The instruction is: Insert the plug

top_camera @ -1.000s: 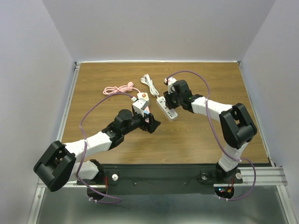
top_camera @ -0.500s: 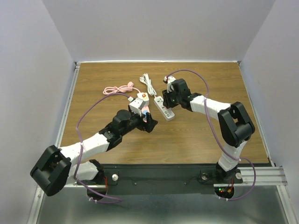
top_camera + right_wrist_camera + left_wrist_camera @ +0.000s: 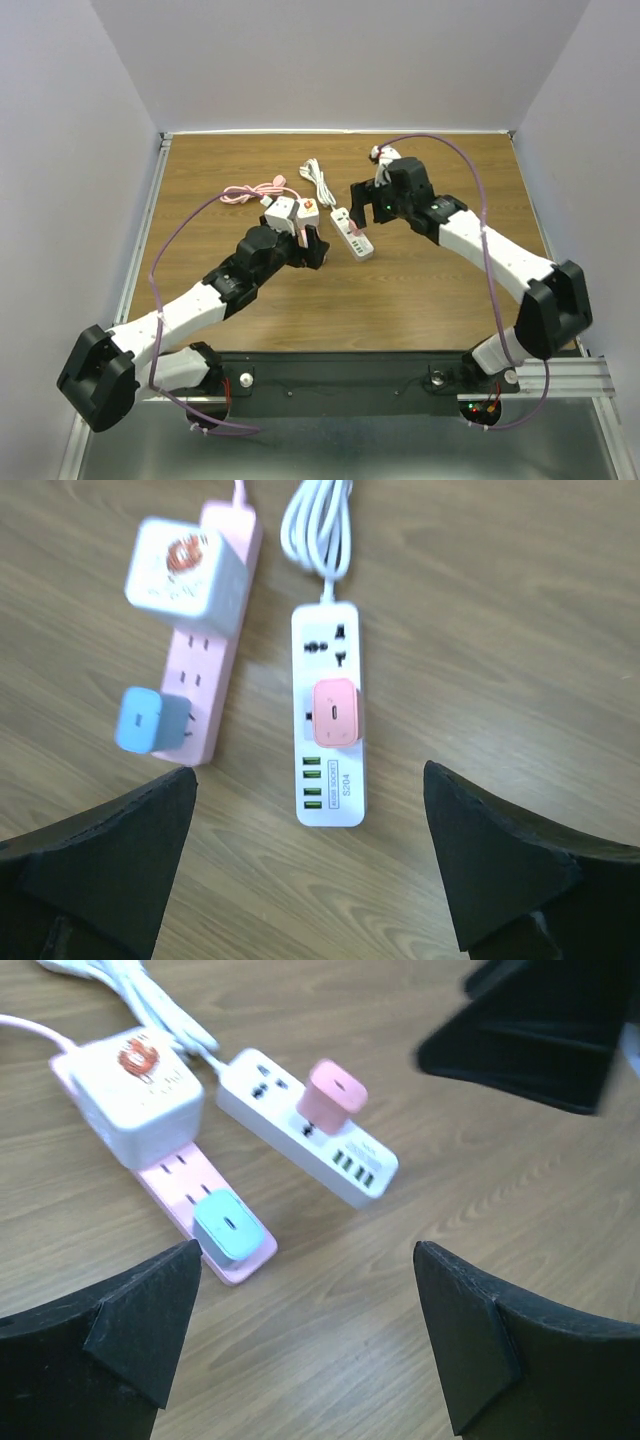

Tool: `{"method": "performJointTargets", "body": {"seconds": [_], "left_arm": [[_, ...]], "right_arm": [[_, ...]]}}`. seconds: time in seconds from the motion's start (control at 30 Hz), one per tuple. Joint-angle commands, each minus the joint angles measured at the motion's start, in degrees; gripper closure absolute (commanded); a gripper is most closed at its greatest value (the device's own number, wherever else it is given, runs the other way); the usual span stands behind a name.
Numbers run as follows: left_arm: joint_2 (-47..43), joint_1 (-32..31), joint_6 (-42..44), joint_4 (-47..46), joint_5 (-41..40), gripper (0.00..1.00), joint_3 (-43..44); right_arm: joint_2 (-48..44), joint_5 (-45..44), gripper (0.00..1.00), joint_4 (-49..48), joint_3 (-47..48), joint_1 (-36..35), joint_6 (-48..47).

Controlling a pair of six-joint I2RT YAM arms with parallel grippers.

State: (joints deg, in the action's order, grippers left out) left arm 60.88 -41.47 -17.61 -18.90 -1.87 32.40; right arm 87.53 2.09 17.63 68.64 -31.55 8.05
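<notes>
**Plug looks in, both grippers empty: the risk now is knocking it loose**

The pink plug (image 3: 337, 712) stands in the middle socket of the white power strip (image 3: 328, 640), between its universal socket and its row of USB ports. I cannot tell whether the pins are fully home.

My right gripper (image 3: 310, 780) hangs directly above the white power strip with its fingers spread wide and nothing between them. My left gripper (image 3: 305, 1260) is also wide open and empty, off the strip's USB end.

What worries me:
- The strip lies loose on the table (image 3: 500, 630). A brush from either finger would slide it or lever the plug out of its socket.
- Both my arms crowd the same strip, so they could clash over it.
- The white cord (image 3: 318, 525) is bunched at the strip's far end, and a snag there would drag the strip.

There are no true containers, only sockets. Beside the white power strip lies a pink power strip (image 3: 205, 695), which carries a white adapter (image 3: 187, 572) and a blue plug (image 3: 150, 722).
</notes>
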Motion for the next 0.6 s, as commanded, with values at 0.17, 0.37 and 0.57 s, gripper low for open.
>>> {"method": "performJointTargets", "body": {"seconds": [0.17, 0.37, 0.57], "left_arm": [[-3.0, 15.7, -9.5, 11.8, -7.1, 0.01, 9.0], [-7.9, 22.0, -10.9, 16.4, -9.9, 0.01, 10.5], [-11.5, 22.0, -9.8, 21.5, -15.9, 0.01, 12.2]], "right_arm": [[-9.7, -14.2, 0.00, -0.3, -5.8, 6.1, 7.2], [-18.7, -20.7, 0.00, -1.0, -13.7, 13.4, 14.3], [-27.2, -28.1, 0.00, -1.9, -18.9, 14.5, 15.8]]}}
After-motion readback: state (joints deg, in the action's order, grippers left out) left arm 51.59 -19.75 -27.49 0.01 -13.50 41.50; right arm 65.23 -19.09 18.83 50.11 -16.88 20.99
